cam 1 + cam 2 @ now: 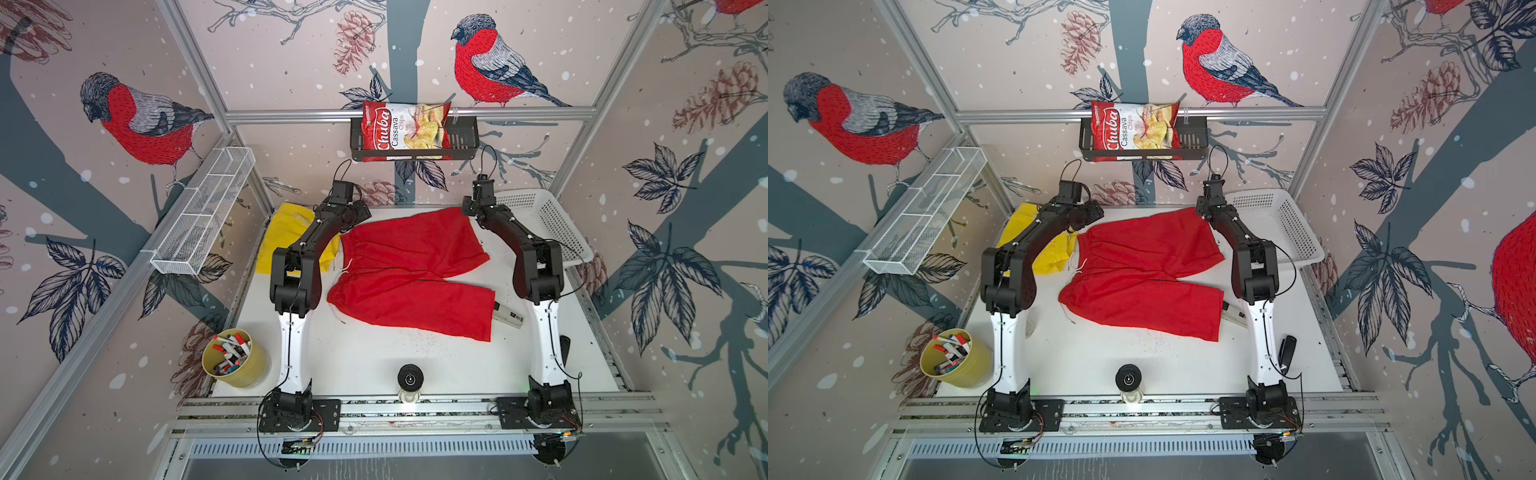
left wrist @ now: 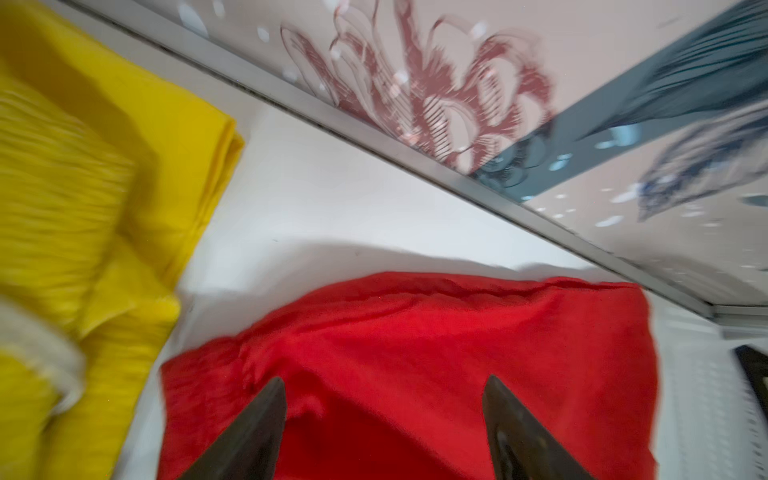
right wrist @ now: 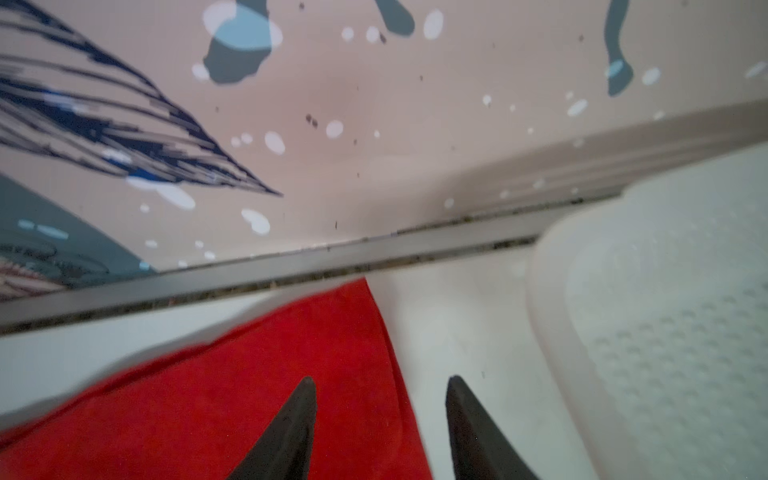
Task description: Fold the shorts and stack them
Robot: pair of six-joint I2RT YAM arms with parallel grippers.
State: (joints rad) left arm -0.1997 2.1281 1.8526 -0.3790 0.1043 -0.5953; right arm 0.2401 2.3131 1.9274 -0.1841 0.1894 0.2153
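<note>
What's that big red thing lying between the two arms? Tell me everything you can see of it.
The red shorts are soft, matte cloth, spread flat and unfolded on the white table. The gathered waistband faces the left arm's side, with a thin white drawstring trailing out; the two legs splay apart toward the right. The near leg's hem overlaps a small grey object. The left gripper and the right gripper, both open, hang over the far edge, gripping nothing.
</note>
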